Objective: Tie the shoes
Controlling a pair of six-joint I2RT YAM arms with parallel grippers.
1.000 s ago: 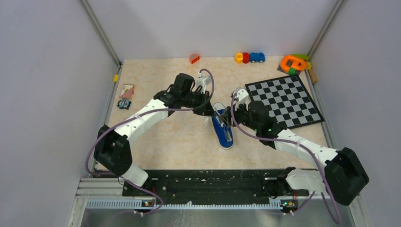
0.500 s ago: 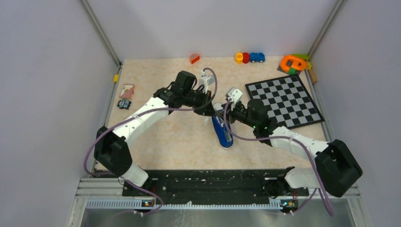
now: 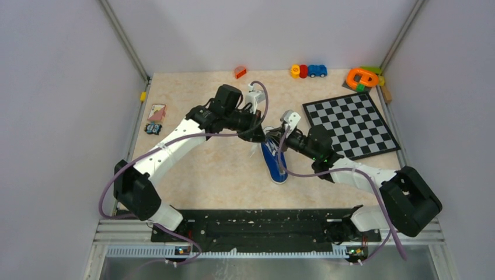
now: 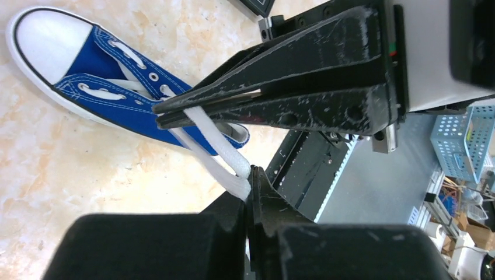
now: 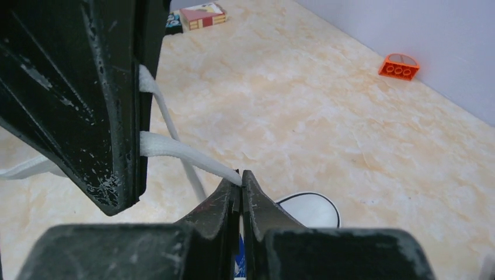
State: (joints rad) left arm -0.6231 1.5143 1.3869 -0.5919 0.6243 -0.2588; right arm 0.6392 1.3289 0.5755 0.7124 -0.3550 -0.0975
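The beige marbled surface carries a blue sneaker near its middle, lying on its sole with the white toe cap toward the back wall. A checkered board lies flat to the right of the sneaker and a little farther back.

Both arms reach in over the sneaker's far end, the left arm from its left and the right arm from its right. The two tips are almost touching there.

The left pincer is pressed together on a white lace. The right pincer is likewise pinched shut on the lace. A short taut strand runs between the two, raised above the sneaker. A second strand drops from the left pincer toward the eyelets. It is probably the same lace, though the wrist views do not settle it.

Well behind the sneaker, along the back wall, sit a small orange brick and a blue toy car. Two small objects lie far to its left.
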